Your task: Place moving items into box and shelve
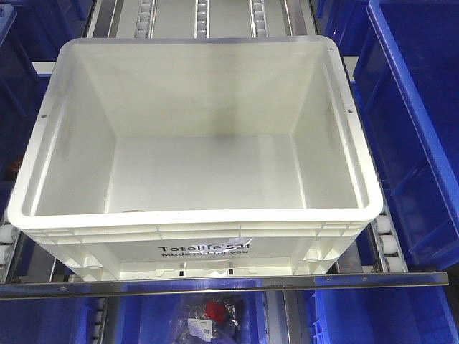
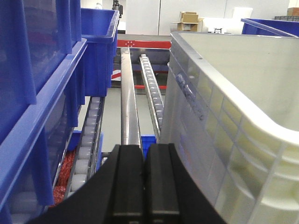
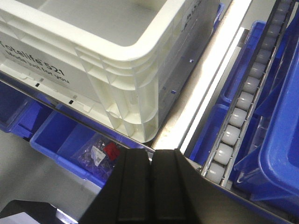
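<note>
Left wrist view: the left gripper [image 2: 144, 186] is clenched empty at bottom centre, and the right gripper [image 3: 150, 186] is the same. The smooth, ribbed white box [image 1: 197, 218] fills mid-frame on roller rails [image 2: 152, 88]; it could roll or snag the steel lip [image 1: 222, 284]. No plush fruits are visible.

Both the left gripper [image 2: 143, 186] and right gripper [image 3: 150, 189] have matte black, flat, blocky fingers (faint lengthwise grooves)

Left claw [image 2: 143, 186]: black fingers pressed together, nothing between them. Right claw [image 3: 151, 186]: black fingers likewise closed flat against each other, empty.
</note>
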{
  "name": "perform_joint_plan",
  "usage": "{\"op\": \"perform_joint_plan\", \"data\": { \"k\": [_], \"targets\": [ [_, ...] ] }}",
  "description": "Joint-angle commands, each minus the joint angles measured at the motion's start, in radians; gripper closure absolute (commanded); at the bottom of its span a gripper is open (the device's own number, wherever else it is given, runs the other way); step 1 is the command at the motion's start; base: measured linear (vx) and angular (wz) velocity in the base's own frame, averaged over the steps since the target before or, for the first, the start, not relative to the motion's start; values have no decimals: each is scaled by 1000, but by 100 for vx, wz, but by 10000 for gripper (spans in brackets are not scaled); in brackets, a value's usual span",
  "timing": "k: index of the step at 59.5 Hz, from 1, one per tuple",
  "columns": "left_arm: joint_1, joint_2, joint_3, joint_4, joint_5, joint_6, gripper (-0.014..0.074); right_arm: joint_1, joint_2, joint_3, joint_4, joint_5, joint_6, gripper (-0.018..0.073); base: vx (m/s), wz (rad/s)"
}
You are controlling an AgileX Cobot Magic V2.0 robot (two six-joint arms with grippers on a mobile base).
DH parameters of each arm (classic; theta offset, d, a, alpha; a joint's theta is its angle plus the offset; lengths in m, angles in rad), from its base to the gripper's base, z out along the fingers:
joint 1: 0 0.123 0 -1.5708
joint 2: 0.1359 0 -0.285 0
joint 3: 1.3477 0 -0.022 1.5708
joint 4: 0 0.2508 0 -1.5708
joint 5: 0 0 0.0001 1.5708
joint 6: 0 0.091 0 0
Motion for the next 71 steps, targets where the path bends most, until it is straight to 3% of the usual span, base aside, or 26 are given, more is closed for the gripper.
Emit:
{"op": "perform_joint_plan", "data": {
  "k": [1,16,71],
  "targets": [
    [4,-15,28,-20,-75,13,620,0,11,-27,-9,-57,-12,575,0,0],
    [43,-15,28,-19,-72,18,619,0,11,-27,-9,-53,-12,575,0,0],
    [43,-14,26,-20,-72,18,619,0,11,-27,-9,-53,-12,575,0,0]
  ]
}}
